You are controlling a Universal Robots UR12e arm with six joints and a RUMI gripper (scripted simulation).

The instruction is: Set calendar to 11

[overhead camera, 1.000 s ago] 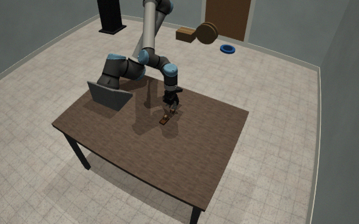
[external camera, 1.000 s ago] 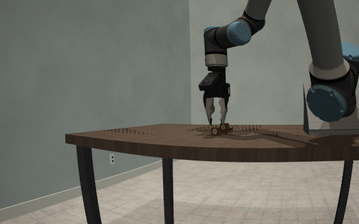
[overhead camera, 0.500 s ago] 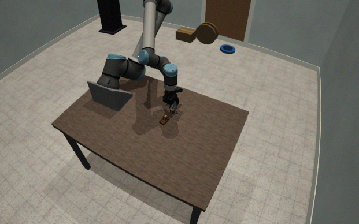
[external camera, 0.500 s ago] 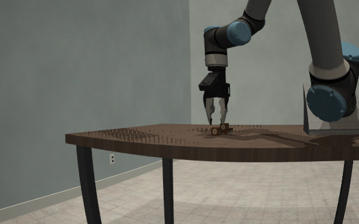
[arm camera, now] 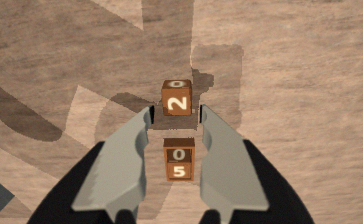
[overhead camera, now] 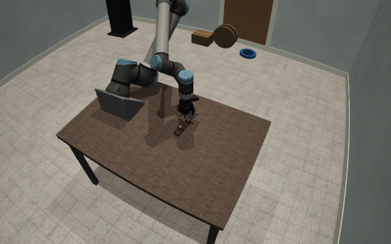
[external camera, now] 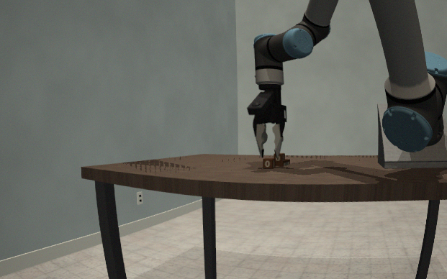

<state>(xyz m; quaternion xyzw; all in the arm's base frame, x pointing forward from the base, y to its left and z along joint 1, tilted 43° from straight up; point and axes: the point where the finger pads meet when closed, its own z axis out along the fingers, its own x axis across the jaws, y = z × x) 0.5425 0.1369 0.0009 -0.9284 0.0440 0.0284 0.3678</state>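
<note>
While hand (overhead camera: 189, 117) (external camera: 270, 157) (arm camera: 177, 106) hovers open, "2" cube (overhead camera: 187, 121) (external camera: 268, 163) (arm camera: 177, 98) lies below.

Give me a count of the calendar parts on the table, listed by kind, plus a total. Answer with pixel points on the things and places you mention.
Number cubes (overhead camera: 187, 121) (external camera: 268, 164) (arm camera: 177, 102): 2
Tray (overhead camera: 177, 133) (external camera: 288, 162) (arm camera: 178, 143): 1
Total: 3

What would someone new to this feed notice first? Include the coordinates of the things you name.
Probably the big arm reaching over the brown table (overhead camera: 155, 157) (external camera: 177, 176), its pincer (overhead camera: 189, 117) (external camera: 270, 155) (arm camera: 177, 106) open and pointing down. Next, the wrist view's numbered cubes: one showing a sideways 2 (arm camera: 177, 101) beyond the fingertips, another topped with a 5 (arm camera: 179, 171) between the fingers' lower parts in the image.
</note>
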